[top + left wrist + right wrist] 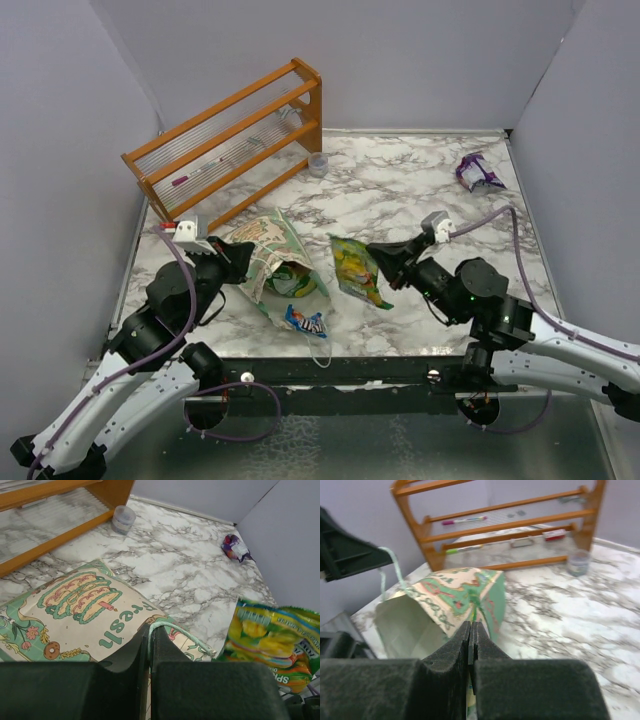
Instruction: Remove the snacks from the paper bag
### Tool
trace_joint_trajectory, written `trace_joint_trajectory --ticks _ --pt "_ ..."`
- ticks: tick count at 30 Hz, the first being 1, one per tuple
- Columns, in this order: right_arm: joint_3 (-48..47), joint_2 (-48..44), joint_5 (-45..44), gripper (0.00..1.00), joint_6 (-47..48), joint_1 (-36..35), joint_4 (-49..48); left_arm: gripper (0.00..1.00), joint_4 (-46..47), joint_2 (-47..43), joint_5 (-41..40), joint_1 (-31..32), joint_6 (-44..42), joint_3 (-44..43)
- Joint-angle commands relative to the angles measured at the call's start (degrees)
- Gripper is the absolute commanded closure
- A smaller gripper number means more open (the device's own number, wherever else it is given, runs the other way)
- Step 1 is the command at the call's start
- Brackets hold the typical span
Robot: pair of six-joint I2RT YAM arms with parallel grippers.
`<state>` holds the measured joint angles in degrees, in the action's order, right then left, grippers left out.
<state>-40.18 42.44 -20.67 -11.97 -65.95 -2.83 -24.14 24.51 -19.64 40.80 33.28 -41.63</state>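
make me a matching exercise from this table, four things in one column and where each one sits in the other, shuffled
Things
1. purple foil packet
2. green and yellow foil packet
3. blue and red foil packet
4. small clear plastic cup

Places
A. beside the right end of the orange wooden rack
B. far right corner of the marble table
C. just right of the green rectangular paper bag
D. near edge of the table, just outside the bag's mouth

Pairs: 1-B, 2-C, 3-D, 4-A
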Motion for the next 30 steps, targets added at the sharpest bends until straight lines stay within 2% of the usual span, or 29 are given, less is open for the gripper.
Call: trace_joint_trajectory --ticks 1,7,8,11,15,21,23,28,30 --pt "-2.6 -3.6 -16.2 0.99 1.2 -0.1 7.5 1.00 0.7 -1.3 -0.5 0.0 -2.7 0.5" --pt "-7.4 5.5 -33.2 0.98 5.3 1.1 9.2 1.00 0.4 -2.7 1.1 -0.1 -5.0 2.5" --pt "-8.1 7.3 -33.1 0.98 5.7 3.1 8.8 1.00 0.6 -3.0 1.1 0.0 -5.2 3.0" --pt "-10.0 11.2 -24.0 0.98 3.2 14.6 8.0 1.00 1.2 -4.3 1.4 0.0 -5.6 4.3" --pt "-11.6 17.4 -5.0 0.98 -1.0 33.8 5.2 1.00 1.3 -4.8 1.7 0.0 -6.2 4.5" --pt "-12.5 28.5 13.5 0.98 -7.6 54.6 -2.9 1.00 0.0 -6.3 -0.3 0.0 -6.5 4.0" --pt "-12.4 33.0 15.4 0.99 -11.2 60.2 -4.1 1.00 0.6 -7.6 -0.2 0.0 -6.8 4.4" --pt "-6.2 38.6 12.0 0.99 -15.3 69.5 -9.2 1.00 1.3 -9.2 0.9 0.0 -6.9 5.0" --pt "-3.1 40.3 16.1 0.99 -18.1 75.2 -12.8 1.00 1.3 -9.2 1.0 0.0 -6.8 5.0"
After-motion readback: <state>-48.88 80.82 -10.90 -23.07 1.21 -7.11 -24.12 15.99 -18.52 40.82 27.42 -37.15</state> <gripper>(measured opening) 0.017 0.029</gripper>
